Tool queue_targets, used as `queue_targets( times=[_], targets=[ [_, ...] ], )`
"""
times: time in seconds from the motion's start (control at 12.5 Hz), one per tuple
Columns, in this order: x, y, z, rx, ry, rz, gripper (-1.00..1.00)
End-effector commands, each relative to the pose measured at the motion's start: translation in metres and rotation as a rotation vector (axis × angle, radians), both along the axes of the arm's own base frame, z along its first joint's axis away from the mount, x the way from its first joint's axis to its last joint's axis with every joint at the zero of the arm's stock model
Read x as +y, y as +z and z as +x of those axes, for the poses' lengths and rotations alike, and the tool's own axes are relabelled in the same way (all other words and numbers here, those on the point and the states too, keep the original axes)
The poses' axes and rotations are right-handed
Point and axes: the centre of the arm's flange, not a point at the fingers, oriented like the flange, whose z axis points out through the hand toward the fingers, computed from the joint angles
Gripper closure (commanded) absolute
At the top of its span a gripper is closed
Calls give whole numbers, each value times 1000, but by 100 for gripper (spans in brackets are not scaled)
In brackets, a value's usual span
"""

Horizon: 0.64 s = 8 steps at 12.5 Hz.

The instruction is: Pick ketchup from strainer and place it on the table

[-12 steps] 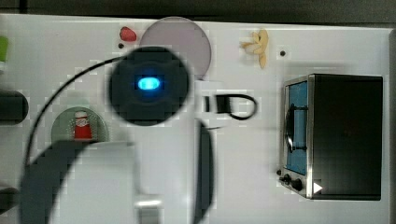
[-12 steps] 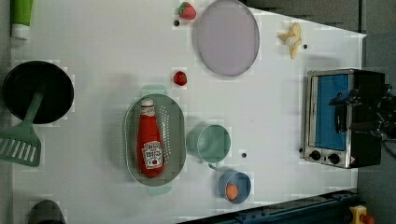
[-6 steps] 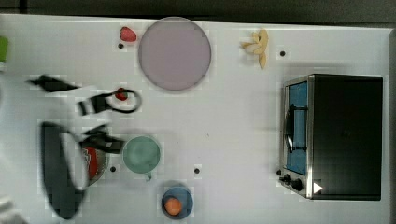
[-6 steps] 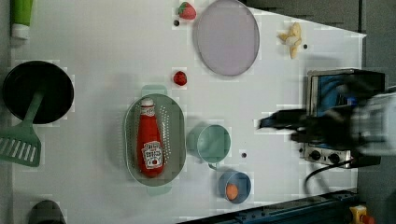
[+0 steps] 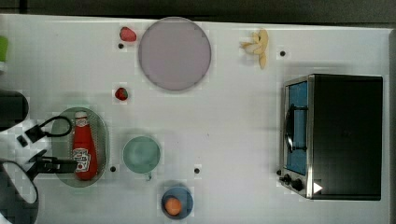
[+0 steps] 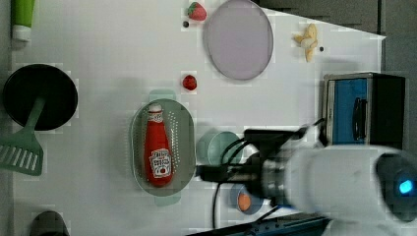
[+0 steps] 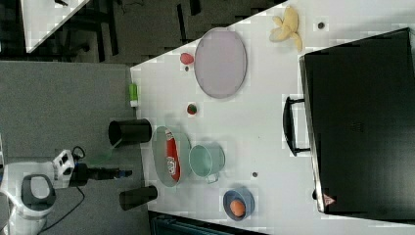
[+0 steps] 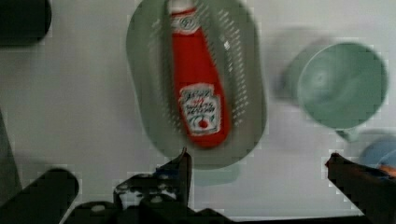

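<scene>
The ketchup (image 5: 84, 147) is a red bottle with a white cap that lies lengthwise in the pale green strainer (image 5: 103, 140) on the white table (image 5: 233, 116). In the left view the ketchup (image 6: 158, 155) rests in the strainer (image 6: 184, 147), and my gripper (image 6: 204, 171) reaches toward the strainer's right rim from above the cup. The wrist view looks down on the ketchup (image 8: 198, 88), whose base end lies nearest my gripper (image 8: 259, 163). Its two dark fingers (image 8: 183, 168) stand wide apart, open, with nothing between them. In the top view my gripper (image 5: 60, 164) overlaps the strainer's left side.
A green cup (image 5: 141, 154) stands just to the top view's right of the strainer, with a blue bowl (image 5: 177, 203) holding an orange thing below it. A lilac plate (image 5: 174, 52), two strawberries (image 5: 121, 93), a banana (image 5: 257, 45) and a toaster oven (image 5: 334, 135) lie farther off. A black pot (image 6: 39, 96) and spatula (image 6: 19, 152) sit at the left view's left.
The arm swept from over the middle of the top view to its left side, and entered the left view from the right toward the strainer. The ketchup has not moved.
</scene>
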Motion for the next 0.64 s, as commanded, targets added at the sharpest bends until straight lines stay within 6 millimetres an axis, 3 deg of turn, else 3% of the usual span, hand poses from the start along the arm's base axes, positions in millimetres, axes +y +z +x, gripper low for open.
queue_targets(
  times=[0.08, 0.4, 0.64],
  targets=[
    [10, -45, -7, -44, -25, 64, -100],
    [2, -119, -18, -98, -45, 171, -100],
    [-1, -164, -22, -90, -53, 234, -100]
  ],
)
